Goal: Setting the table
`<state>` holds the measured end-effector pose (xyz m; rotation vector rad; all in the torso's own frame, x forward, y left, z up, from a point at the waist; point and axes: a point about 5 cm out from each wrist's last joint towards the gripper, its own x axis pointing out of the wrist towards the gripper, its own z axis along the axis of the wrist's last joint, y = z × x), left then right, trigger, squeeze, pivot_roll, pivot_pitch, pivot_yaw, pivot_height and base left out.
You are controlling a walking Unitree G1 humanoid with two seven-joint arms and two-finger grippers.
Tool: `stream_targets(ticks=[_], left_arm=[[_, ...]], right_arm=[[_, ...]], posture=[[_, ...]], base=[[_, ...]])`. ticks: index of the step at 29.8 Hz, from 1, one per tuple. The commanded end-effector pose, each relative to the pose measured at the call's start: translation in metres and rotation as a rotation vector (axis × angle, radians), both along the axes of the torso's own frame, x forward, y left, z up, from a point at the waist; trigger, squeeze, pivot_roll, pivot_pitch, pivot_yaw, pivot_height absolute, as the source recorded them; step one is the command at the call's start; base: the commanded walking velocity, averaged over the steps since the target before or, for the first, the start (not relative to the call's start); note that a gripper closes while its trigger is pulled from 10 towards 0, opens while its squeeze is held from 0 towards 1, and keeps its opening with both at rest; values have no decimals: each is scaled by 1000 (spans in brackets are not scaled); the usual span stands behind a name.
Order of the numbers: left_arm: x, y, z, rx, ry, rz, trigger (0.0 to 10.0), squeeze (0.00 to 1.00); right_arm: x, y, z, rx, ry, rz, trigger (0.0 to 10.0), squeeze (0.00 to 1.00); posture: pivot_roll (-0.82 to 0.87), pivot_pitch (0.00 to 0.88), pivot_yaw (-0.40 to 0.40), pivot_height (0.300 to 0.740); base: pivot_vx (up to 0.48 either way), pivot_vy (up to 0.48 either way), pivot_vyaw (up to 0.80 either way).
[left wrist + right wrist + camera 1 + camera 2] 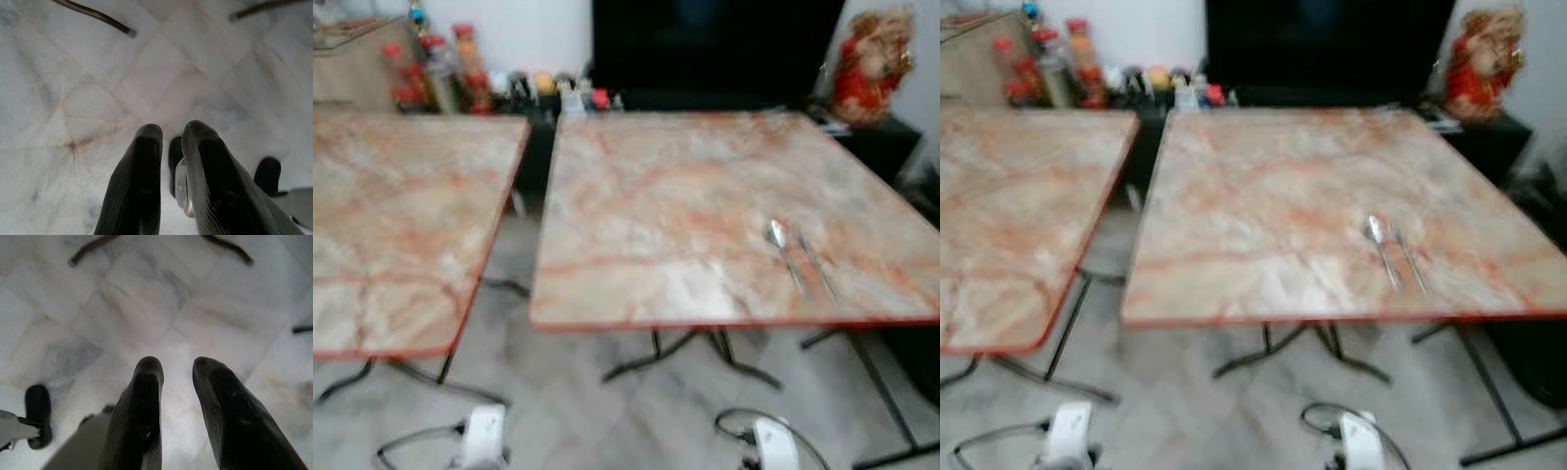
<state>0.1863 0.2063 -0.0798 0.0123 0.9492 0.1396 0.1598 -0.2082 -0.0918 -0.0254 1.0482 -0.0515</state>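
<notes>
A metal spoon (779,243) and a fork (816,264) lie side by side near the front right of the right-hand marble table (646,186). A second marble table (391,215) stands to its left, with a gap between them. Both arms hang low in front of the tables, their white wrists (484,436) (773,446) at the bottom of the head views. My left gripper (171,129) points at the tiled floor, fingers slightly apart and holding nothing. My right gripper (177,363) also points at the floor, open and holding nothing.
Bottles and jars (440,69) crowd a low dark cabinet behind the tables, under a black screen (715,44). A red and gold figurine (869,64) sits at the back right. Black table legs (690,352) spread over the pale floor.
</notes>
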Motion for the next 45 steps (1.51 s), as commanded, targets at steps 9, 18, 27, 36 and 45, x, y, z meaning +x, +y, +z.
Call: stream_targets(ticks=[9,18,27,36,45], left_arm=[[-3,9,0,21,18,16,10000,0],[-4,2,-1,-9,-1,59,10000,0],[-13,-3,-7,9,35,45,10000,0],[-16,-2,-8,18,43,46,10000,0],[-16,0,-8,24,45,28,10000,0]], right_arm=[[5,-8,4,12,-24,-16,10000,0],[-1,-10,2,14,-11,-29,10000,0],[0,-6,1,-10,-2,34,10000,0],[0,-2,1,8,-7,12,10000,0],[1,5,-1,13,-6,11,10000,0]], posture=[[59,0,-57,728],[88,0,-81,728],[78,0,-84,728],[70,0,-76,728],[71,0,-67,728]], base=[[230,0,0],[0,0,0],[0,-30,186],[0,-303,178],[0,-305,0]])
